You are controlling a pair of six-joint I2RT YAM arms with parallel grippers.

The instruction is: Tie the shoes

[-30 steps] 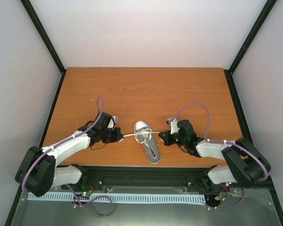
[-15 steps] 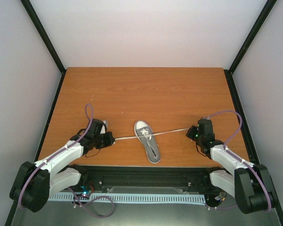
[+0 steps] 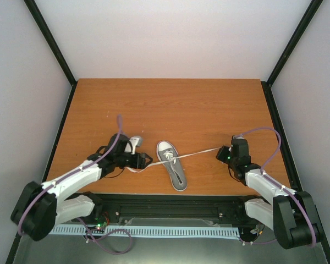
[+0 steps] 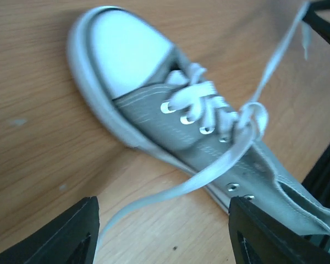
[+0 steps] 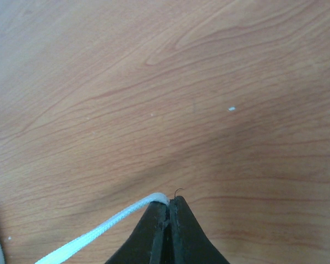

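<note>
Shoe (image 3: pixel 173 168) is lying sole-down on the tabletop (image 3: pixel 170 104), toward the near edge and roughly midway between the two arms. Toe cap (image 3: pixel 164 147) is pointing away from the arm bases, and the heel is angling slightly to the right.

Left pincer (image 3: pixel 144 161) is sitting just left of the shoe, level with the laced section. In its wrist view the fingers (image 4: pixel 71 236) are standing wide apart and gripping nothing. Left lace (image 4: pixel 170 192) is running slack from a loose crossing over the upper eyelets, down the side of the shoe and out between the two fingers. Cannot tell whether it is brushing the left-hand one.

Right pincer (image 3: pixel 222 154) is hanging low, well apart from the shoe on its right. Its fingers (image 5: pixel 181 231) are pressing fully together and pinching the very end of the right lace (image 3: pixel 201 152). That lace is stretching in a straight line from the eyelets to the pincer, spanning the bare wood between them.

Surroundings:
- A purple cable (image 3: pixel 116 132) is looping up over the left wrist.
- A second cable (image 3: pixel 264 137) is arching over the right forearm.
- A black rail (image 3: pixel 170 201) is running along the near edge, behind the heel.
- Black frame posts (image 3: pixel 49 41) are rising at the far corners.
</note>
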